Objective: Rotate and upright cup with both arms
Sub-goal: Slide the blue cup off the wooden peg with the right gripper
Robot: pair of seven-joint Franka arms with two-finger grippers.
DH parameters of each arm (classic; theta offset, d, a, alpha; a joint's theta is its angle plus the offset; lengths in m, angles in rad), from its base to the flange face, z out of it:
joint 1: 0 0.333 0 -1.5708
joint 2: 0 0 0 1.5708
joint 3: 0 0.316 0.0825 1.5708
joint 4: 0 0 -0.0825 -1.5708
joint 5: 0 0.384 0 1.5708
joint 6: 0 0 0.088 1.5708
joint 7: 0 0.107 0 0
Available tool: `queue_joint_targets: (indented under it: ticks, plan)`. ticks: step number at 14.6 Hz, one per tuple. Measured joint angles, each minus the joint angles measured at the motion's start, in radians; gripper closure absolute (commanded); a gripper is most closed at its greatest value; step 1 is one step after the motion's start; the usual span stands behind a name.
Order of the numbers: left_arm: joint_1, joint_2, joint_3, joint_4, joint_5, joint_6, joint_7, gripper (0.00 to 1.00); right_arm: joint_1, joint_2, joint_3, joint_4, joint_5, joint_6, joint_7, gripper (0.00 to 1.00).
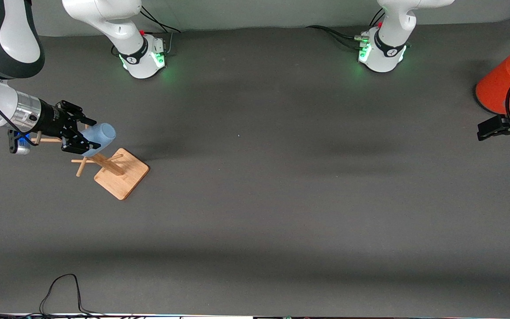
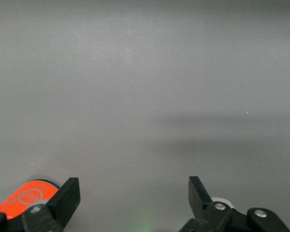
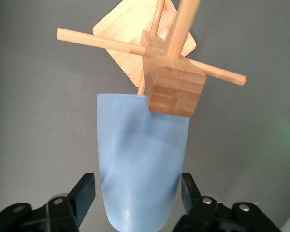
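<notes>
At the right arm's end of the tabletop (image 1: 255,212), the cup (image 1: 99,137) is still on the rack (image 1: 117,170).
Right gripper (image 1: 80,134) fingers flank it, nearly gripping; left gripper (image 1: 494,127) waits wide open, empty; uprighting remains.

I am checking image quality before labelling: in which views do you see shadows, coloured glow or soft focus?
Front view: broad soft shadow bands cross the table, and green light glows at both arm bases. Left wrist view: the open left gripper is sharp, the table hazy with a faint shadow. Right wrist view: the light-blue cup and wooden rack are sharp and evenly lit.
</notes>
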Motion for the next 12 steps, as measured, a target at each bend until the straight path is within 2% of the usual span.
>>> queue_joint_targets:
  ticks: [1, 7, 12]
  plan:
    - [0.000, 0.000, 0.000, 0.000, 0.000, 0.000, 0.000, 0.00, 0.000, 0.000, 0.000, 0.000, 0.000, 0.000, 0.000, 0.00]
    - [0.000, 0.001, 0.000, 0.000, 0.000, 0.000, 0.000, 0.00, 0.000, 0.007, -0.001, -0.001, 0.000, 0.011, -0.001, 0.00]
    - [0.000, 0.001, 0.000, 0.000, 0.000, 0.000, 0.000, 0.00, -0.005, 0.051, -0.003, -0.010, 0.000, 0.045, -0.014, 0.00]
